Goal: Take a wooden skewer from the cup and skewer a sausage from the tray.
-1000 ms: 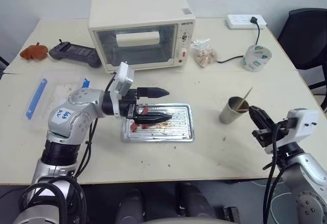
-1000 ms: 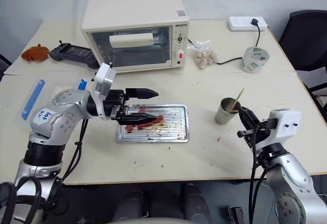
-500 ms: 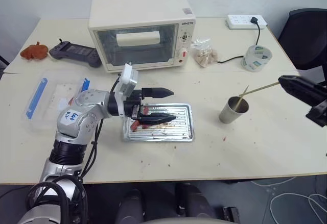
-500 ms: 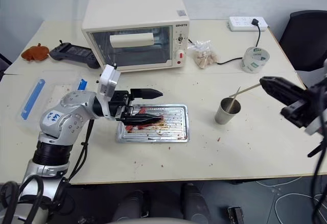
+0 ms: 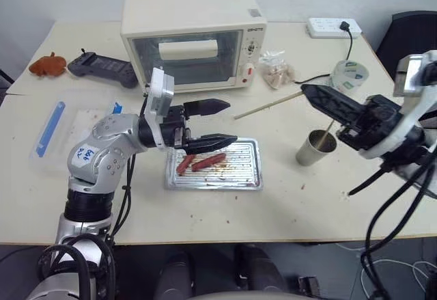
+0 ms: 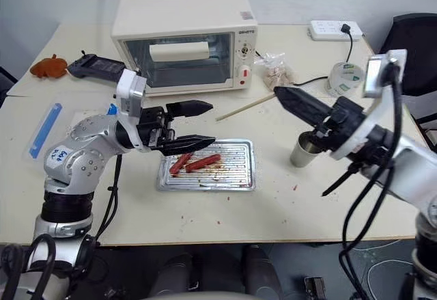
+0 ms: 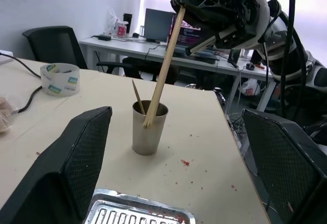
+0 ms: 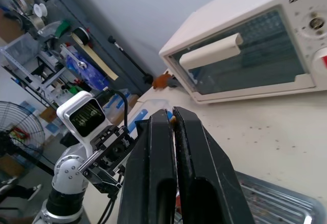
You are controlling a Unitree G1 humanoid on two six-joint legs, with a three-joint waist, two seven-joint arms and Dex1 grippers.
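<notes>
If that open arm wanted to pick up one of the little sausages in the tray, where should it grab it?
Probably around the middle of the sausage, coming straight down from above. Both lie flat on the tray, side by side and slanted, so the left tool, open well above them and pointing sideways, would have to close across the short width. The tray's low rim blocks a sideways approach.

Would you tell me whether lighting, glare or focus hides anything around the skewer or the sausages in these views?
Head views: even light, soft shadows; wooden skewer and sausages in the tray read clearly. Left wrist view: bright window glare washes out the background behind the right hand; the near left fingers look soft, the cup sharp. Right wrist view: dark fingers mostly hide the skewer.
</notes>
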